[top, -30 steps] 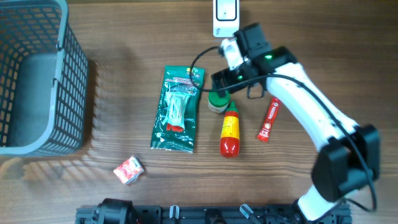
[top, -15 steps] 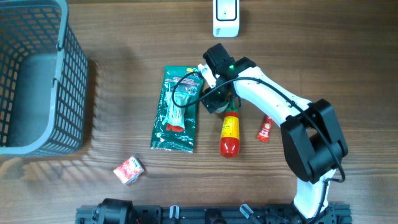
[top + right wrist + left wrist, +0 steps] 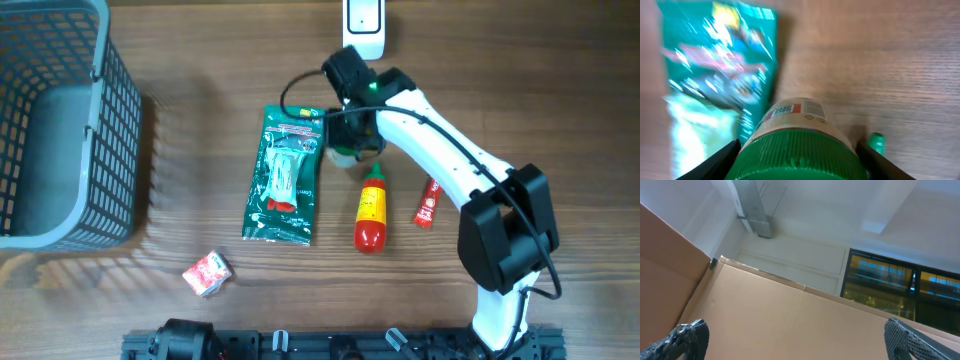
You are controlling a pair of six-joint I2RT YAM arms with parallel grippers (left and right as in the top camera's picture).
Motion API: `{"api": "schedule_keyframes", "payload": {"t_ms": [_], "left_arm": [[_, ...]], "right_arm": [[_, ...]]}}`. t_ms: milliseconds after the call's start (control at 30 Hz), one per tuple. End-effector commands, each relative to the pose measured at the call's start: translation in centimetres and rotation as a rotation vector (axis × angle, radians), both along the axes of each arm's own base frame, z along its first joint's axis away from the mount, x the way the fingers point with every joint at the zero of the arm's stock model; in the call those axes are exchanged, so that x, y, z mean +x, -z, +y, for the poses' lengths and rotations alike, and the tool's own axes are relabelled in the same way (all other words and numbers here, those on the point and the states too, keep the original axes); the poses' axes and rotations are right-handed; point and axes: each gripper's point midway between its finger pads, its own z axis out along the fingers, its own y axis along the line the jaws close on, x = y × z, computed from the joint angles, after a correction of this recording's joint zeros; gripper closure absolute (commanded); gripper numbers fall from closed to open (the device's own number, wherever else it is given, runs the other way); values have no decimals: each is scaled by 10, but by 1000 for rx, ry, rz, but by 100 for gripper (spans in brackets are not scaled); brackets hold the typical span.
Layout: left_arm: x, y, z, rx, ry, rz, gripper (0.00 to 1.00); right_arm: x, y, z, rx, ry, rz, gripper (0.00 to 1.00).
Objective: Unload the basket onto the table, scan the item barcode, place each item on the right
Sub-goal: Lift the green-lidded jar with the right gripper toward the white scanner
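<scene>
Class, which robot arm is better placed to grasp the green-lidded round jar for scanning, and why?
Right. The right gripper has its fingers either side of the green-lidded round jar; the left gripper points up at the ceiling, open, with nothing between its fingers.

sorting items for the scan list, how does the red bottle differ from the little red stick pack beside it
The red bottle is bigger and thicker than the slim red stick pack. The bottle carries a yellow label and green tip; the stick pack shows only white print. The bottle is fully visible; the right arm hides the stick pack's upper end. Both are red and lie on the table.
</scene>
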Motion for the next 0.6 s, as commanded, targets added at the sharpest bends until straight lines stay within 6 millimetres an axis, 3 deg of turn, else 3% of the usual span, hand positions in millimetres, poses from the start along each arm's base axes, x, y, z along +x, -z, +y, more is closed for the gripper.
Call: {"api": "schedule_keyframes", "payload": {"t_ms": [0,100,233,333,433,567], "left_arm": [[-1,0,-1,-6,4,-8,0],[-1,0,-1,-6,5,-8,0],[-3,-2,-1,-7,5,-16,0],[-3,-1,-1,-6,6,-15,0],[-3,-2,-3,3,17,-17,0],[-3,-2,-3,1,18,-17,0]], "right_arm": [[15,-14,0,67,313,-17,35],[20,-7,-23,11,559,-54,37],[12,10,-50,-49,856,-56,36],[6,20,-55,-34,1014,-38,36],[5,27,-56,-24,1092,-35,25],[5,40,-57,-37,1141,-22,18]]}}
